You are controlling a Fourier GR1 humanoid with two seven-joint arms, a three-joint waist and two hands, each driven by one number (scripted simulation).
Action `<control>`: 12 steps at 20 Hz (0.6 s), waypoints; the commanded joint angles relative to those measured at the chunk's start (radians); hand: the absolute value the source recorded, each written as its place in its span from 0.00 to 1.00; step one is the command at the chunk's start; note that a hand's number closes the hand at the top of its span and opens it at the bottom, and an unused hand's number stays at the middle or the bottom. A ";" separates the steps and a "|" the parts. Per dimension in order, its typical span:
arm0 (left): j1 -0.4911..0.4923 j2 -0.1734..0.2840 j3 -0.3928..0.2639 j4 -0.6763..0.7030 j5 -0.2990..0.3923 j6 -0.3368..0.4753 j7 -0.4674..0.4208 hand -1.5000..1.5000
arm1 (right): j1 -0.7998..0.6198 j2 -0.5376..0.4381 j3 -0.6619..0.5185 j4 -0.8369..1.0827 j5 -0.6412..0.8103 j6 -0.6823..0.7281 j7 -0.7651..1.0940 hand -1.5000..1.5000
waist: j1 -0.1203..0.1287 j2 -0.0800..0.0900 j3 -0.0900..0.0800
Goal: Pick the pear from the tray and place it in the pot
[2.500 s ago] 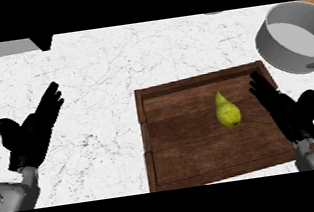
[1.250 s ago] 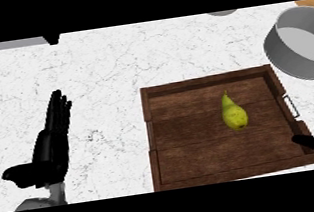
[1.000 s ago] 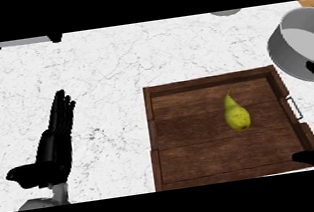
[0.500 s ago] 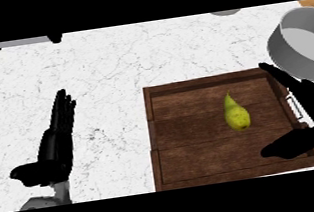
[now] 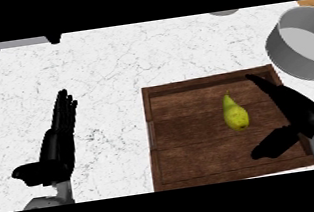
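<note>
A yellow-green pear [image 5: 235,113] lies on the slatted floor of a dark wooden tray [image 5: 198,165] set on the white marble table [image 5: 110,69], stem end pointing away from the robot. The right hand [image 5: 300,114] hangs over the tray's right side, just to the right of the pear and apart from it, its fingers stretched straight toward the far rim and its thumb spread out toward the fruit; the hand is open and holds nothing. Beyond the fingertips of that hand, off the tray's far right corner, stands a grey pot [image 5: 306,46], its handle pointing toward the near right, out of the picture. The left hand [image 5: 55,145] rests open over bare marble well to the left of the tray, fingers straight, thumb out to the side.
</note>
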 commanded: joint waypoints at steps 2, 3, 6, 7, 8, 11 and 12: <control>0.029 -0.011 0.008 -0.057 -0.032 -0.006 0.040 0.50 | -0.015 0.098 0.035 0.087 0.082 0.001 -0.035 0.00 | 0.001 0.000 0.000; -0.038 -0.012 0.048 0.039 -0.039 -0.024 0.000 0.50 | -0.013 0.095 0.016 0.095 0.088 0.015 -0.045 0.00 | -0.002 0.000 0.000; 0.058 0.004 0.067 -0.017 -0.005 -0.093 -0.020 0.50 | 0.013 0.085 -0.032 0.092 0.099 0.045 -0.095 0.00 | -0.001 0.000 0.000; -0.002 -0.038 0.046 0.027 -0.044 -0.063 -0.011 0.50 | -0.047 0.119 -0.036 0.136 0.117 0.050 -0.059 0.00 | -0.002 0.000 0.000; 0.008 -0.036 0.073 0.059 -0.019 -0.075 -0.058 0.50 | 0.011 0.140 0.003 0.189 0.164 -0.028 -0.161 0.00 | -0.002 0.000 0.000; 0.011 -0.076 0.034 -0.003 -0.085 -0.035 0.012 0.50 | -0.023 0.141 -0.054 0.180 0.170 0.035 -0.134 0.00 | -0.002 0.000 0.000; 0.018 -0.022 0.080 -0.066 -0.039 -0.067 0.061 0.50 | -0.042 0.198 0.007 0.239 0.226 -0.039 -0.132 0.00 | 0.001 0.000 0.000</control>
